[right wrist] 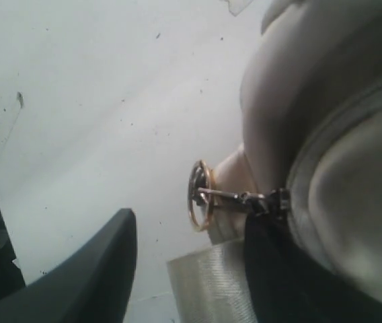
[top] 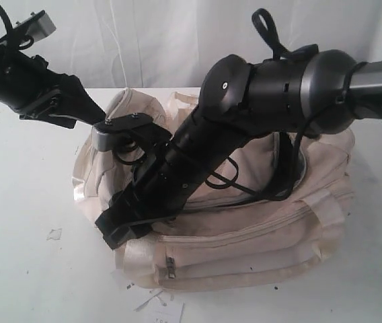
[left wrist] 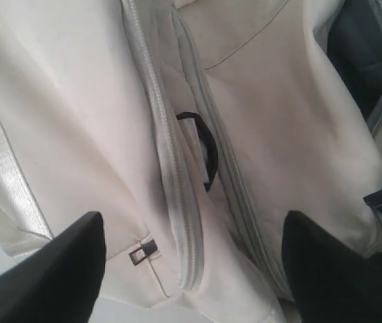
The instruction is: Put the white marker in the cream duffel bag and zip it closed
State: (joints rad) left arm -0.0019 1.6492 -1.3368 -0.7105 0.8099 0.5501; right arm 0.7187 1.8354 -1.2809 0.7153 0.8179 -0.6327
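Observation:
The cream duffel bag [top: 258, 235] lies on the white table, its top opening showing dark lining [left wrist: 366, 54]. The white marker is not in view. My left gripper [top: 132, 151] is open over the bag's left end; in the left wrist view it [left wrist: 191, 269] straddles a grey zipper [left wrist: 177, 222] near a black end ring [left wrist: 208, 151]. My right gripper [top: 120, 227] reaches across to the bag's left front corner. It [right wrist: 191, 225] is open, with a metal zipper pull and ring [right wrist: 201, 195] between its fingers, one finger [right wrist: 292, 269] against the bag.
White paper tags [top: 161, 306] lie on the table in front of the bag, and a small scrap [top: 54, 234] lies to its left. A shiny cream strap [right wrist: 211, 282] hangs below the zipper pull. The two arms reach over the bag's left end.

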